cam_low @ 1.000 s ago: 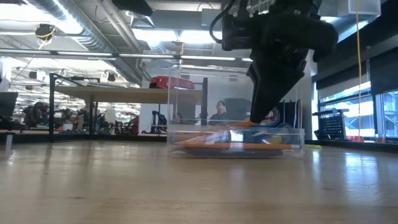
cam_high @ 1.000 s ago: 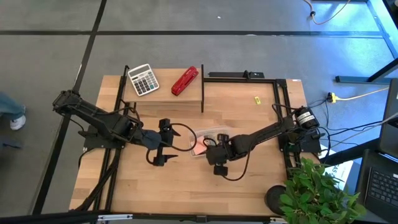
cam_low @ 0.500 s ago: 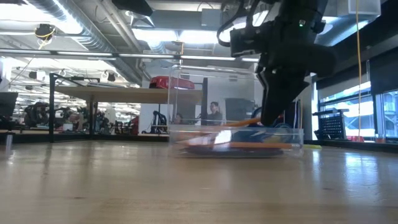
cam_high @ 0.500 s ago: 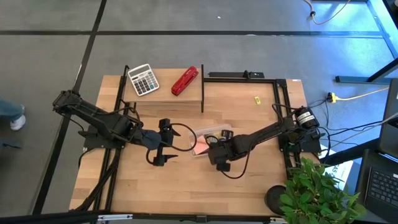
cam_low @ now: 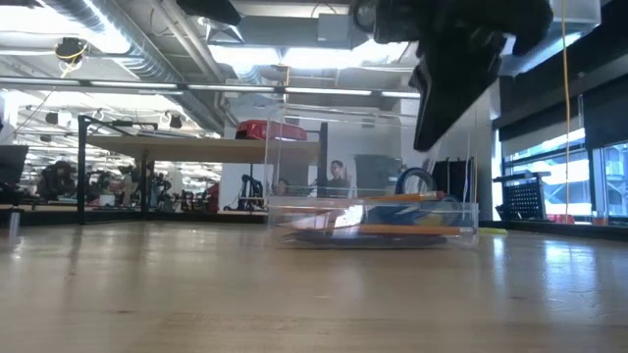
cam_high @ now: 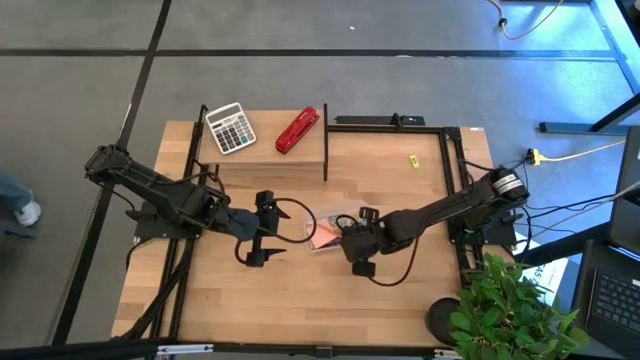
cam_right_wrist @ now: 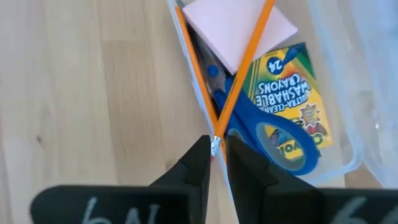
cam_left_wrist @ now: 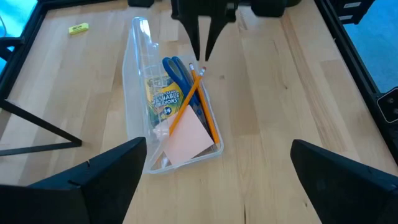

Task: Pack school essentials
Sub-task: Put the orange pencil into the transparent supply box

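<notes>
With scissors (cam_left_wrist: 177, 70), sticky-note pad (cam_left_wrist: 185, 137) and pencils (cam_left_wrist: 202, 106) lying in the clear case (cam_left_wrist: 138, 68), the right hand (cam_left_wrist: 202, 55), fingers nearly together and empty, hovers above the pencil's eraser end; closing the lid looks next, while the left hand (cam_high: 262, 228) waits spread apart beside the case.

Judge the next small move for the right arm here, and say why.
Probably lower the right gripper and nudge the slanted orange pencil down into the clear case. Its eraser end seems to rest on the case's rim, which could block the open lid. The left gripper waits open beside the case.
</notes>
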